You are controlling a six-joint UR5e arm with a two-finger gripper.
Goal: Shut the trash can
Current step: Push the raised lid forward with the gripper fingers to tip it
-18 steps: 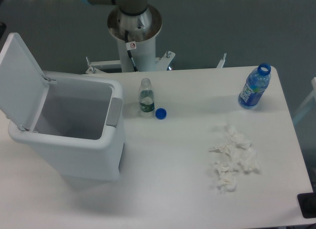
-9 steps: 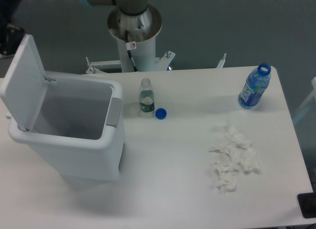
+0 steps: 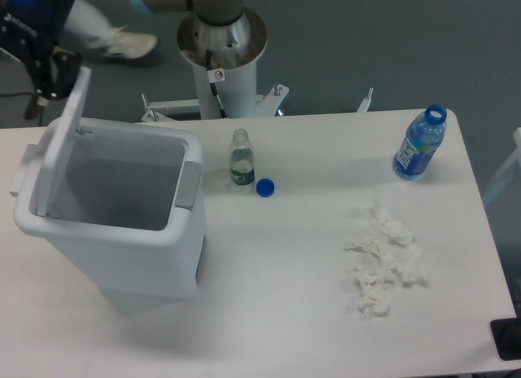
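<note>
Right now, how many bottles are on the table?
2. A small clear bottle stands uncapped beside the trash can, a blue cap next to it. A blue bottle stands at the far right corner. None seems hidden.

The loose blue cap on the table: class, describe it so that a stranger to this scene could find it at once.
Start at the large white trash can on the table's left side. Just to its right stands a small clear bottle with a green label and no cap. The blue cap lies on the table beside it, the only small blue disc there.
</note>
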